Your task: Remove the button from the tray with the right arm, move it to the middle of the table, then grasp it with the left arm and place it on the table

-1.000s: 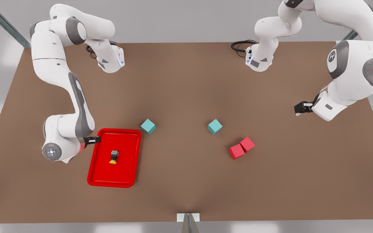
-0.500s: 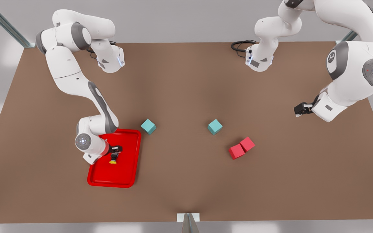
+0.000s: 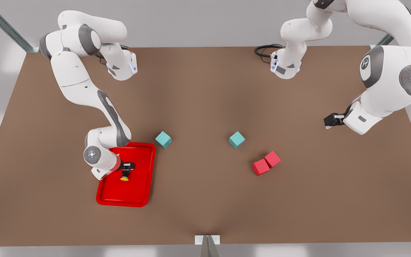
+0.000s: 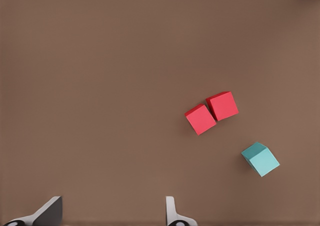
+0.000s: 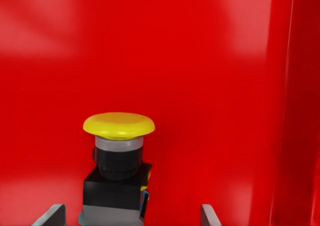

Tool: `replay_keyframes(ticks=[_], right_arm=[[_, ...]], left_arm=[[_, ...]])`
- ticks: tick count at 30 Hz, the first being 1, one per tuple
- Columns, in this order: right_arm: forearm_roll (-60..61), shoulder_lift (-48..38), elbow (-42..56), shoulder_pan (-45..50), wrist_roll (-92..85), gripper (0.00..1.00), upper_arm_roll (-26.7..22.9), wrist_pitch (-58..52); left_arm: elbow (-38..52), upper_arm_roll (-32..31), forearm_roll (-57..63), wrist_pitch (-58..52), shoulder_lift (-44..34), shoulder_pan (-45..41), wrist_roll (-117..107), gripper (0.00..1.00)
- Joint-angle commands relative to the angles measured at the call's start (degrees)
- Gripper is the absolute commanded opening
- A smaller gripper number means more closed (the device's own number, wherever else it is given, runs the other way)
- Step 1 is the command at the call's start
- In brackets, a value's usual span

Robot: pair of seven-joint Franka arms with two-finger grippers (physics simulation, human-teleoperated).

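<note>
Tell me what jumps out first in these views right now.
The glossy red tray at the front view's left grabs the eye, with the yellow-capped button lying in it. The right gripper hangs over the button, jaws open either side. The left gripper waits open above bare table, far right.

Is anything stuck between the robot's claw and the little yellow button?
No. The right gripper is open right over the button in the tray, a finger on each side of its dark body and nothing between. The left gripper waits open, away above the table.
</note>
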Motion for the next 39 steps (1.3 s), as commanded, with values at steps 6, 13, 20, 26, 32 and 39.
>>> replay_keyframes(ticks=[6, 13, 20, 26, 32, 39], right_arm=[[1.95, 0.56, 0.57, 0.56, 9.28, 1.00, -0.17, 0.11], [2.12, 2.41, 2.60, 2.14, 9.46, 1.00, -1.58, 0.20], [1.60, 2.15, 2.60, 2.14, 7.79, 0.44, -1.49, -0.06], [1.51, 1.79, 2.95, 1.70, 5.86, 0.38, -1.49, -1.47], [2.12, -0.84, 6.90, 2.31, 6.82, 0.39, 2.99, -11.40], [2.21, -0.76, 14.10, 11.27, 24.56, 0.39, 8.09, -15.27]], left_arm=[[0.03, -0.07, -0.05, -0.30, -0.07, -0.01, -0.04, 1.00], [0.03, -0.07, -0.05, -0.39, -0.07, -0.01, 0.22, 1.00], [-0.41, -0.07, -0.05, -0.39, -0.16, -0.01, 0.22, 1.00], [-0.41, -0.07, -0.05, -0.39, -0.16, -0.01, 0.22, 1.00], [-0.50, -0.07, -0.05, -0.39, -0.16, -0.01, 0.22, 1.00], [-0.59, -0.07, -0.05, -0.13, -0.07, 0.16, 0.22, 1.00]])
